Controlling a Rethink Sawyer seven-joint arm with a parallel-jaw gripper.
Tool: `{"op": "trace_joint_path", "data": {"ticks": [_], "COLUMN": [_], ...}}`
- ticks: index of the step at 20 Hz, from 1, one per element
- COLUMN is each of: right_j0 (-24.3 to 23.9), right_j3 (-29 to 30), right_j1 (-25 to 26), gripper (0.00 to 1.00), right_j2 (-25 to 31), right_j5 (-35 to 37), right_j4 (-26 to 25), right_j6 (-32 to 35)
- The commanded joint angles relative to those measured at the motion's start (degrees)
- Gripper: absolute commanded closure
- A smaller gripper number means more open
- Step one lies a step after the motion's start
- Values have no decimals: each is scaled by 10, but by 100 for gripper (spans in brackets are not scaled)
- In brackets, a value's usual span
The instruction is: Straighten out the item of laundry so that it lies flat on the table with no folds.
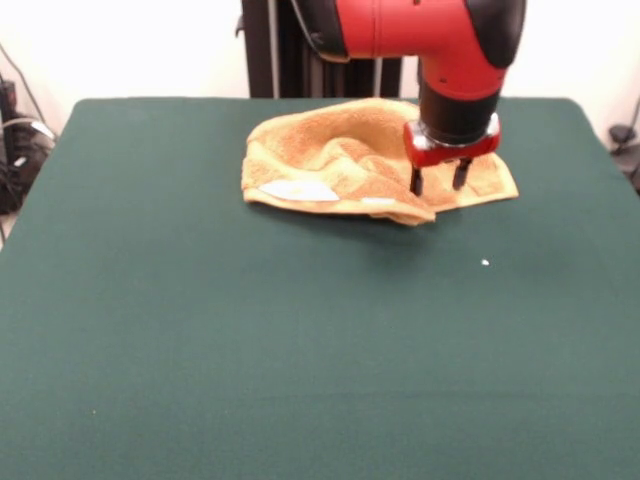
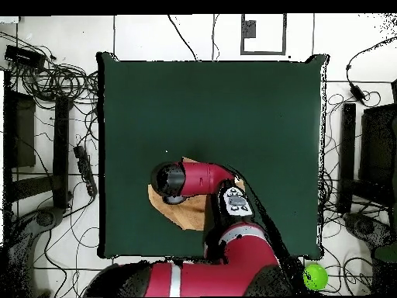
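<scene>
The orange-tan terry towel point(image 1: 345, 160) lies crumpled on the far half of the dark green table point(image 1: 300, 340), with folds across it and white labels along its near hem. My gripper point(image 1: 437, 181) hangs just above the towel's right part, its two dark fingers apart and holding nothing. In the overhead view the arm covers most of the towel point(image 2: 190, 213); only its edge shows, and the gripper itself is hidden under the arm's end.
A small white speck point(image 1: 485, 263) lies on the cloth in front of the towel. Cables and stands point(image 2: 54, 155) surround the table on the floor. A green ball point(image 2: 314, 276) lies on the floor beside the robot's base.
</scene>
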Motion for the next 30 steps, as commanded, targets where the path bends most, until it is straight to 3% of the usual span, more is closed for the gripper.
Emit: {"op": "trace_joint_path", "data": {"ticks": [1,15,30], "right_j0": [45,92,87], "right_j3": [37,101,89], "right_j1": [16,-5,30], "gripper": [0,0,0], "right_j2": [-12,-34,-34], "right_j5": [-65,-82,-133], "right_j4": [34,113,106], "right_j6": [185,212,201]}}
